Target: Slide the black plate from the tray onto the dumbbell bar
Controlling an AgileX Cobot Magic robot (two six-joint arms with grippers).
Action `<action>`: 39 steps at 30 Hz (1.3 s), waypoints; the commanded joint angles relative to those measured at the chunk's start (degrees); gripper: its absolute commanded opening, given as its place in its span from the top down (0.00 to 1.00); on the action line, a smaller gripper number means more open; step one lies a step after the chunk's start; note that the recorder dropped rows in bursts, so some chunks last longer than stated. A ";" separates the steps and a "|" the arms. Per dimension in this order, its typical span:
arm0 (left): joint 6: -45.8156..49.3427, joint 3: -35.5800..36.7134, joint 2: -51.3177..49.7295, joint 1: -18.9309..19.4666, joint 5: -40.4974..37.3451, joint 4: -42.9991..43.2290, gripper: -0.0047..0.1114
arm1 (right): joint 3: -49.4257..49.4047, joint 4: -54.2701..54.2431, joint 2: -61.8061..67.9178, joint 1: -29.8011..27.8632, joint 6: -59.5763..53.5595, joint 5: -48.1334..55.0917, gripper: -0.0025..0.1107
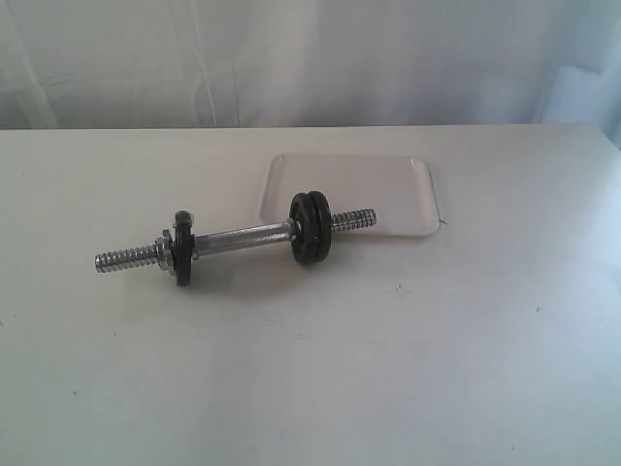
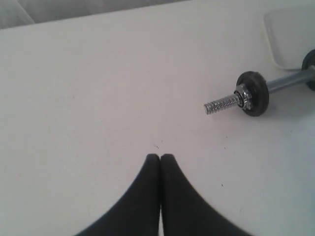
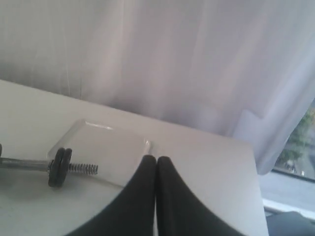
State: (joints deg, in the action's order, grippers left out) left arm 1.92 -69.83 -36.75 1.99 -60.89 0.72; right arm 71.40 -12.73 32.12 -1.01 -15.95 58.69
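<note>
Lying flat on the table (image 1: 388, 369): the bar (image 1: 243, 238), chrome, threaded at both ends. One end close against the tray (image 1: 388, 184); beside its rim or just over it, cannot tell. Carrying all three discs. Pair of plates (image 1: 312, 227) upright and pressed together near the bar's tray-side end, with thread sticking out past them. Third plate (image 1: 181, 249) upright near the bar's other end, nut (image 1: 165, 243) snug against its outer face.

Left gripper (image 2: 160, 158) pinched tight, fingertips touching, nothing between. Held over the table, well apart from the bar, off its nut end, angled down toward the surface.

Right gripper (image 3: 156, 160) likewise pressed together and gripping nothing. Held off the bar's pair end, pitched nearer level, facing the curtain (image 3: 172, 59) beyond the bar.
</note>
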 commanded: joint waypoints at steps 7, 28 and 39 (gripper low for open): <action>-1.92 3.80 19.48 0.07 -0.09 -0.72 0.96 | -0.17 1.20 -19.36 -0.20 1.15 3.52 0.98; -1.92 3.37 36.75 -2.09 -7.82 1.35 0.96 | -6.19 6.59 -32.12 0.69 4.24 11.09 0.98; -1.92 4.82 36.75 -3.62 -6.23 1.71 0.96 | -12.07 7.01 -32.12 2.29 4.24 7.30 0.98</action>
State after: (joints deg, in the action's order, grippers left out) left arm 0.44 -65.96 -0.25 -1.34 -64.73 2.55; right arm 60.83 -6.22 -0.15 1.10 -12.01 67.80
